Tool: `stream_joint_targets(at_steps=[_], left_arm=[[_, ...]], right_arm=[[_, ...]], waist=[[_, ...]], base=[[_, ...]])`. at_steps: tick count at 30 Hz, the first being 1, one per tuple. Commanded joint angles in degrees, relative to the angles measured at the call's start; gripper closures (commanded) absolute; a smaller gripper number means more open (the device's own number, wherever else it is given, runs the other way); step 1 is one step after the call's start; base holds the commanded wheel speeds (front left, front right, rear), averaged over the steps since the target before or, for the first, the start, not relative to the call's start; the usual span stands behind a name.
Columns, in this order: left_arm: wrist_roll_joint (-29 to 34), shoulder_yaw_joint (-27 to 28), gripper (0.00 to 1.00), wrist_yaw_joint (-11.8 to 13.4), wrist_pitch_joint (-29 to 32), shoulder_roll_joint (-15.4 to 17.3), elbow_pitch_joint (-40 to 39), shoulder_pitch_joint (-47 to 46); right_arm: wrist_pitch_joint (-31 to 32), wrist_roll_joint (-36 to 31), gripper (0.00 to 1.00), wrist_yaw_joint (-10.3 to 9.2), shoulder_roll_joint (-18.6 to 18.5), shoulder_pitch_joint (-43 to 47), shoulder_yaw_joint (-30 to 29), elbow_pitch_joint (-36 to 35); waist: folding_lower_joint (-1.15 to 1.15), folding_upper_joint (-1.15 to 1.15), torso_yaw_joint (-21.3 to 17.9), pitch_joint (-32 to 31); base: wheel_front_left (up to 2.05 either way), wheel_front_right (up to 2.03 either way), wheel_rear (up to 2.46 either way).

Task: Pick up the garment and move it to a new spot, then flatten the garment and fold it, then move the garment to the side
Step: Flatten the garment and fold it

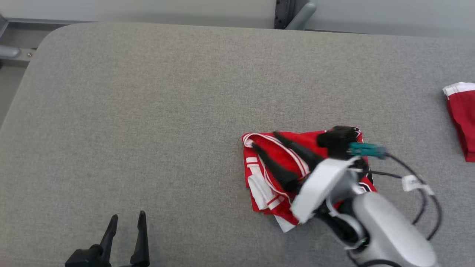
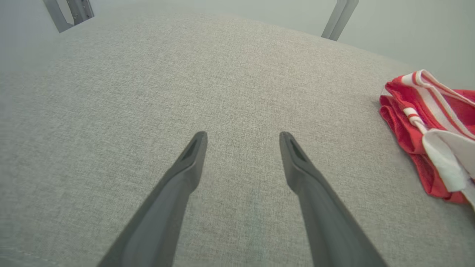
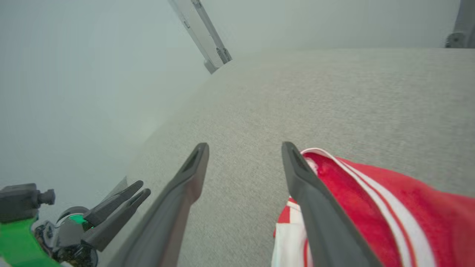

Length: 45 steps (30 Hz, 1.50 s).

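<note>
A: Where's the garment (image 1: 261, 196)?
B: On the table (image 1: 148, 111), right of centre, towards the near edge. It's a red mesh heap with white stripes, loosely folded, layers uneven, and a white piece sticks out at the near side.

A: Right gripper (image 1: 265, 140)?
B: Over the garment, with the fingers pointing far-left across its left half. The jaws are spread. In the right wrist view, the gap at the right gripper (image 3: 245, 146) shows mostly bare table (image 3: 334, 104), with the garment's edge beside the right finger. One finger overlaps the edge of the garment (image 3: 371, 196). Can't tell if it touches the cloth. It isn't grasping it.

A: Left gripper (image 1: 128, 216)?
B: Lower left, well apart from the garment. The jaws are released and empty. In its own view, the left gripper (image 2: 243, 136) has only grey table (image 2: 148, 92) under and between the fingers, and the garment (image 2: 426, 126) sits off at the right edge. It also shows in the right wrist view, lower left (image 3: 143, 187).

A: Anything else on the table?
B: A second red cloth (image 1: 462, 118) with a white band, at the far right edge and cut off by the frame, well apart from the garment. Black cables (image 1: 426, 200) loop off the right wrist.
</note>
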Motion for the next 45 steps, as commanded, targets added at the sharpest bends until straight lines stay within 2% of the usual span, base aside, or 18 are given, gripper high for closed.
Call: stream_joint_targets(at_steps=[1, 5, 8, 12, 16, 20, 24, 29, 35, 39, 40, 41, 42, 43, 45], left_arm=[[-0.12, 0.35, 0.00, 0.01, -0.14, 0.12, -0.26, 1.14], [-0.59, 1.61, 0.00, 0.01, -0.14, 0.16, -0.93, 2.64], [-0.73, 1.73, 0.00, 0.00, -0.14, 0.14, -1.18, 3.22], [-0.26, 1.74, 0.00, -0.01, -0.13, 0.15, -1.13, 3.50], [0.85, 1.72, 0.00, -0.02, -0.14, 0.14, -2.48, 4.20], [1.83, 2.36, 0.00, -0.03, -0.14, 0.15, -3.88, 5.39], [2.26, 2.61, 0.00, -0.03, -0.14, 0.15, -4.70, 5.81], [1.44, 2.36, 0.00, -0.03, -0.14, 0.15, -5.05, 5.64], [0.74, 2.39, 0.00, -0.03, -0.13, 0.14, -5.33, 5.88], [0.56, 2.24, 0.00, 0.36, -0.14, 0.14, -5.58, 6.16], [0.53, 2.20, 0.00, 0.34, -0.14, 0.14, -5.58, 6.18], [0.53, 2.20, 0.00, 0.34, -0.14, 0.14, -5.58, 6.18], [0.53, 2.12, 0.00, 0.34, -0.14, 0.14, -5.62, 6.15], [0.51, 2.01, 0.00, 0.34, -0.13, 0.14, -5.67, 6.02], [0.45, 1.79, 0.00, 0.33, -0.13, 0.14, -5.76, 5.40]], right_arm=[[-0.73, -0.39, 0.00, -0.11, -2.26, 1.72, -2.38, -2.03], [-3.42, -6.11, 0.00, -0.06, -5.33, 7.40, -13.43, -9.20], [-6.34, -10.88, 0.00, -0.07, -6.26, 11.60, -21.05, -9.84], [-13.95, -17.49, 0.00, -0.06, -5.31, 17.11, -27.78, -5.66], [-23.61, -24.85, 0.00, -0.08, -3.71, 21.73, -34.27, 1.91], [-25.77, -30.08, 0.00, -0.11, -0.46, 23.86, -40.15, 7.76], [-25.83, -33.63, 0.00, -0.09, 1.51, 26.51, -43.39, 5.94], [-25.85, -34.60, 0.00, -0.09, 3.07, 28.71, -45.89, 4.16], [-25.86, -34.04, 0.00, -0.09, 3.54, 29.83, -46.28, 3.74], [-25.87, -33.11, 0.00, -0.09, 3.63, 27.92, -43.89, 2.53], [-25.87, -32.66, 0.36, -0.09, 3.63, 27.24, -42.36, 2.32], [-25.87, -32.66, 0.36, -0.09, 3.63, 27.24, -42.36, 2.32], [-25.87, -32.60, 0.93, -0.09, 3.64, 26.57, -40.79, 2.16], [-25.87, -32.21, 1.00, -0.09, 3.60, 25.65, -39.44, 2.05], [-25.87, -32.22, 1.00, -0.10, 3.50, 23.52, -37.34, 2.03]], waist=[[0.00, 0.00, -0.79, -1.11], [0.00, 0.00, -1.90, -2.66], [0.00, 0.00, -2.46, -3.28], [0.00, 0.00, -2.80, -4.50], [0.00, 0.00, -2.97, -6.23], [0.00, 0.00, -3.42, -7.57], [0.00, 0.00, -3.62, -7.88], [0.00, 0.00, -3.60, -8.24], [0.00, 0.00, -4.03, -8.51], [0.00, 0.00, -4.29, -8.66], [0.00, 0.00, -4.28, -8.67], [0.00, 0.00, -4.28, -8.67], [0.00, 0.00, -4.20, -8.63], [0.00, 0.00, -4.07, -8.47], [0.00, 0.00, -3.70, -8.00]], base=[[0.00, 0.00, 0.00], [0.00, 0.00, 0.00], [0.00, 0.00, 0.00], [0.00, 0.00, 0.00], [0.00, 0.00, 0.00], [0.00, 0.00, 0.00], [0.00, 0.00, 0.00], [0.00, 0.00, 0.00], [0.00, 0.00, 0.00], [0.00, 0.00, 0.00], [0.00, 0.00, 0.00], [0.00, 0.00, 0.00], [0.00, 0.00, 0.00], [0.00, 0.00, 0.00], [0.00, 0.00, 0.00]])
